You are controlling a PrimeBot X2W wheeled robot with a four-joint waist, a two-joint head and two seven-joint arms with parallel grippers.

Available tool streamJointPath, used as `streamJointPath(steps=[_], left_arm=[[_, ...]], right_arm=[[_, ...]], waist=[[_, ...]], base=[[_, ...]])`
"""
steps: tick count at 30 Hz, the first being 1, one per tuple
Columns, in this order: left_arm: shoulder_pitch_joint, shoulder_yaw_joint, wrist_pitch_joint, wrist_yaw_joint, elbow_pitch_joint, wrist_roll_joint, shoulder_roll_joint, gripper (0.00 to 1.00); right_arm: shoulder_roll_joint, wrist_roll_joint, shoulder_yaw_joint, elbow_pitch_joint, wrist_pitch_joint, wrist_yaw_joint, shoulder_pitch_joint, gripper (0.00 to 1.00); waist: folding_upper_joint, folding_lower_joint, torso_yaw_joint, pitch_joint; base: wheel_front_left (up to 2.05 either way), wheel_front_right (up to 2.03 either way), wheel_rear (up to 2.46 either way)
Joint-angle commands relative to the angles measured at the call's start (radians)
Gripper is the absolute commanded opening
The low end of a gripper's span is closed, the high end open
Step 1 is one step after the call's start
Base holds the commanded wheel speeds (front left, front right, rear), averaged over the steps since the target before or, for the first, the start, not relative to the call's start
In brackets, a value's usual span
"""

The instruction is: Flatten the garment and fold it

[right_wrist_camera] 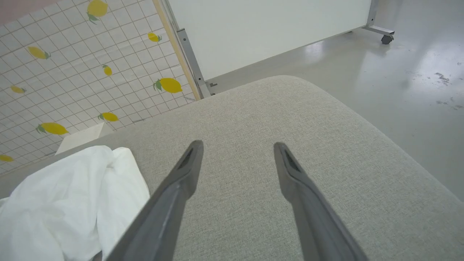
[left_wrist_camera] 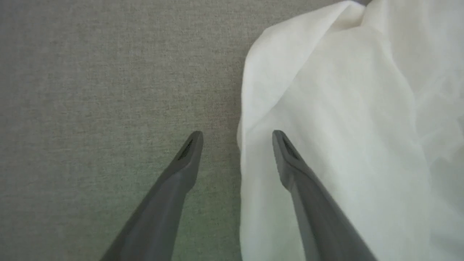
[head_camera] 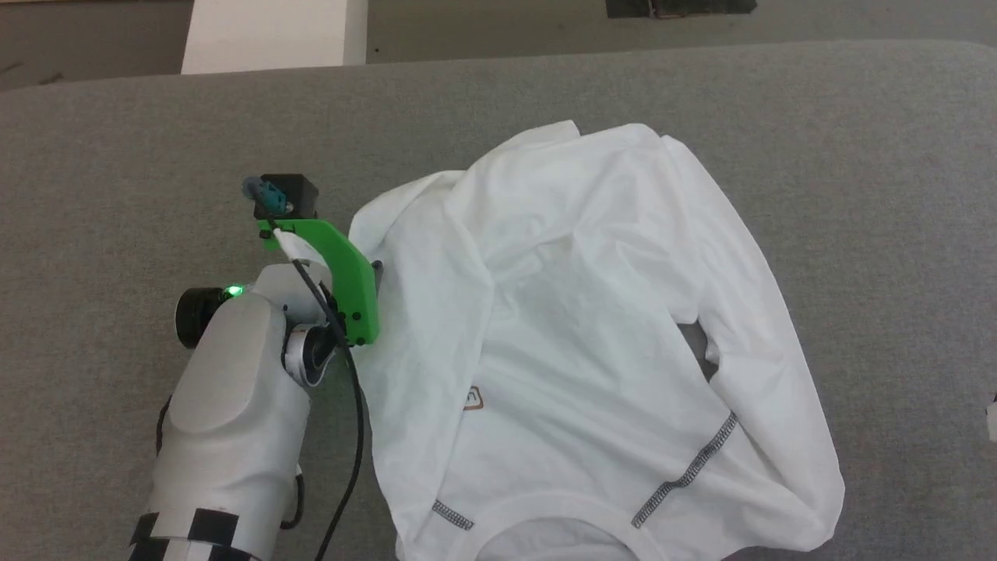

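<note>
crumpled white thin-fabric long-sleeved shirt [head_camera: 576, 327] on grey woven surface [head_camera: 117, 156]. left tool [left_wrist_camera: 237, 136] wide, astride its edge; right tool [right_wrist_camera: 237, 145] wide, shirt at 8 o'clock.

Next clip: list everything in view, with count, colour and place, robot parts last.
garment: 1, white, crumpled on the padded surface
padded surface: 1, grey fabric, beneath the garment
box: 1, white, beyond the surface's far edge
lemon-print panel: 1, white and yellow, behind the box
partition: 1, white, on castors, on the floor
floor: 1, grey, around the surface
left forearm: 1, pale, left of the garment
left gripper: 1, dark grey, open, astride the garment's edge
right gripper: 1, dark grey, open, over bare surface
</note>
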State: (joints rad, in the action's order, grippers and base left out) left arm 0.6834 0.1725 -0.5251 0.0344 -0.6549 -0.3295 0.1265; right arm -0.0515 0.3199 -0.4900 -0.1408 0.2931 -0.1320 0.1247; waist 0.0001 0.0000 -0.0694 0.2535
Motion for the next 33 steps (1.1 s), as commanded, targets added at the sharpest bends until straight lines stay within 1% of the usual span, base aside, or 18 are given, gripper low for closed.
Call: streamJointPath(steps=[1, 2, 3, 5, 7, 11, 13, 16, 20, 21, 22, 24, 25, 27, 28, 29, 32, 33], left_arm=[[0.016, -0.007, 0.014, 0.005, -0.019, -0.015, -0.003, 1.0], [0.018, -0.011, 0.02, 0.008, -0.031, -0.024, -0.008, 1.0], [0.021, -0.014, 0.033, 0.009, -0.044, -0.031, -0.013, 0.89], [0.025, -0.037, 0.084, 0.011, -0.056, -0.06, -0.025, 0.0], [0.031, -0.06, 0.14, 0.012, -0.063, -0.083, -0.031, 0.0], [0.056, -0.147, 0.271, 0.012, -0.05, -0.158, -0.037, 0.0], [0.061, -0.196, 0.335, 0.008, -0.031, -0.189, -0.022, 0.0], [0.046, -0.264, 0.395, -0.002, 0.003, -0.228, 0.009, 0.0], [-0.031, -0.36, 0.428, -0.047, 0.053, -0.271, 0.058, 0.0], [-0.094, -0.409, 0.433, -0.078, 0.084, -0.294, 0.072, 0.0], [-0.134, -0.434, 0.433, -0.096, 0.103, -0.303, 0.079, 0.0], [-0.201, -0.478, 0.433, -0.125, 0.133, -0.324, 0.082, 0.0], [-0.29, -0.533, 0.43, -0.161, 0.166, -0.353, 0.073, 0.0], [-0.337, -0.549, 0.419, -0.174, 0.186, -0.366, 0.059, 0.0], [-0.352, -0.552, 0.411, -0.175, 0.2, -0.376, 0.047, 0.38], [-0.363, -0.552, 0.409, -0.177, 0.21, -0.378, 0.041, 1.0], [-0.387, -0.557, 0.431, -0.158, 0.265, -0.39, 0.024, 1.0], [-0.441, -0.501, 0.607, -0.121, 0.384, -0.243, 0.068, 1.0]], right_arm=[[0.001, -0.003, 0.002, 0.006, -0.011, 0.001, 0.019, 1.0], [0.001, -0.007, 0.001, 0.007, -0.014, 0.001, 0.019, 1.0], [0.001, -0.014, 0.0, 0.008, -0.017, 0.001, 0.018, 1.0], [0.001, -0.023, 0.005, 0.007, -0.027, 0.001, 0.023, 1.0], [0.001, -0.026, 0.012, 0.009, -0.033, 0.001, 0.027, 1.0], [0.001, -0.036, 0.027, 0.017, -0.035, 0.001, 0.027, 1.0], [0.001, -0.037, 0.037, 0.025, -0.036, 0.001, 0.025, 1.0], [0.001, -0.037, 0.049, 0.039, -0.037, 0.001, 0.018, 1.0], [0.001, -0.032, 0.063, 0.058, -0.037, 0.001, 0.002, 1.0], [0.001, -0.028, 0.067, 0.066, -0.04, 0.001, -0.004, 1.0], [0.001, -0.026, 0.07, 0.069, -0.042, 0.001, -0.007, 1.0], [0.001, -0.025, 0.074, 0.074, -0.045, 0.001, -0.01, 1.0], [0.001, -0.023, 0.08, 0.081, -0.048, 0.001, -0.014, 1.0], [0.001, -0.022, 0.082, 0.087, -0.052, 0.001, -0.017, 1.0], [0.001, -0.022, 0.085, 0.091, -0.052, 0.001, -0.019, 1.0], [0.001, -0.022, 0.088, 0.094, -0.052, 0.001, -0.02, 1.0], [0.001, -0.021, 0.119, 0.102, -0.05, 0.001, -0.018, 1.0], [0.001, -0.015, 0.196, 0.096, -0.026, 0.001, 0.006, 1.0]], waist=[[-0.0001, 0.0, -0.024, 0.03], [-0.0001, 0.0, -0.022, 0.032], [-0.0001, 0.0, -0.017, 0.033], [-0.0001, 0.0, -0.009, 0.032], [-0.0001, 0.0, 0.002, 0.026], [-0.0001, 0.0, 0.031, 0.003], [-0.0001, 0.0, 0.045, -0.013], [-0.0001, 0.0, 0.068, -0.037], [-0.0001, 0.0, 0.097, -0.065], [-0.0001, 0.0, 0.107, -0.073], [-0.0001, 0.0, 0.112, -0.075], [-0.0001, 0.0, 0.117, -0.077], [-0.0001, 0.0, 0.122, -0.08], [-0.0001, 0.0, 0.126, -0.081], [-0.0001, 0.0, 0.129, -0.082], [-0.0001, 0.0, 0.13, -0.082], [-0.0001, 0.0, 0.129, -0.086], [-0.0001, 0.0, 0.126, -0.089]], base=[[0.0, 0.0, 0.0], [0.0, 0.0, 0.0], [0.0, 0.0, 0.0], [0.0, 0.0, 0.0], [0.0, 0.0, 0.0], [0.0, 0.0, 0.0], [0.0, 0.0, 0.0], [0.0, 0.0, 0.0], [0.0, 0.0, 0.0], [0.0, 0.0, 0.0], [0.0, 0.0, 0.0], [0.0, 0.0, 0.0], [0.0, 0.0, 0.0], [0.0, 0.0, 0.0], [0.0, 0.0, 0.0], [0.0, 0.0, 0.0], [0.0, 0.0, 0.0], [0.0, 0.0, 0.0]])
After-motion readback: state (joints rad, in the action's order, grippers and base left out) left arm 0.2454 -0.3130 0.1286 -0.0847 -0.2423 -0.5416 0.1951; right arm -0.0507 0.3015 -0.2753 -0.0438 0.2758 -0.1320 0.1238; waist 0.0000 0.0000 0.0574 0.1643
